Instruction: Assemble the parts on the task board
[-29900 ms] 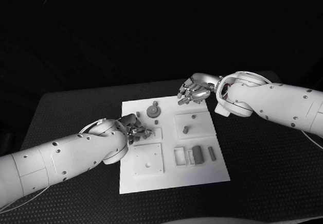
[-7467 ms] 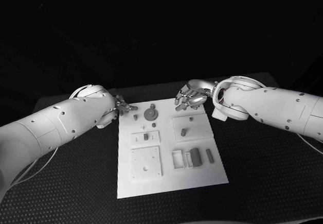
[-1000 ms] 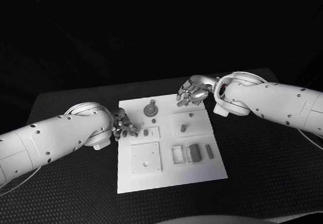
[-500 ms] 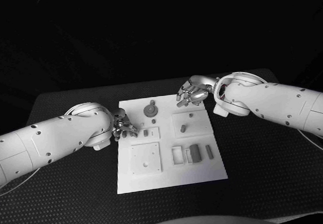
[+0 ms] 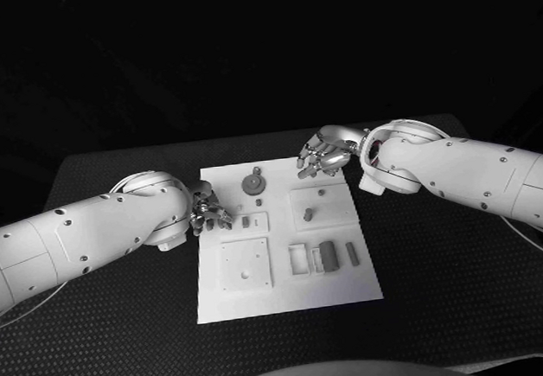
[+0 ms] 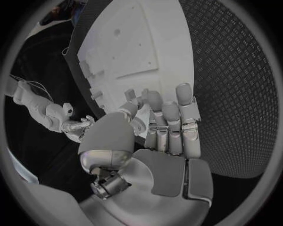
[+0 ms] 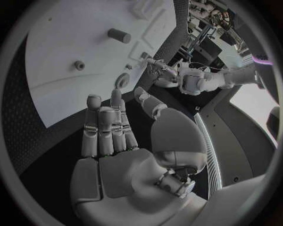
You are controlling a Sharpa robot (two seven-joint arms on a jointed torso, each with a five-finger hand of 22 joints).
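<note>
White task board [image 5: 290, 265], small grey parts [image 5: 329, 257] on it

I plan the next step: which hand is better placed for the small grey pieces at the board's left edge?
Left. The left hand hovers by the small grey pieces on the white task board; the right hand hangs at its far edge.

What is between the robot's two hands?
In the head view, the round gear-like part on the task board lies between the left hand and the right hand.
</note>
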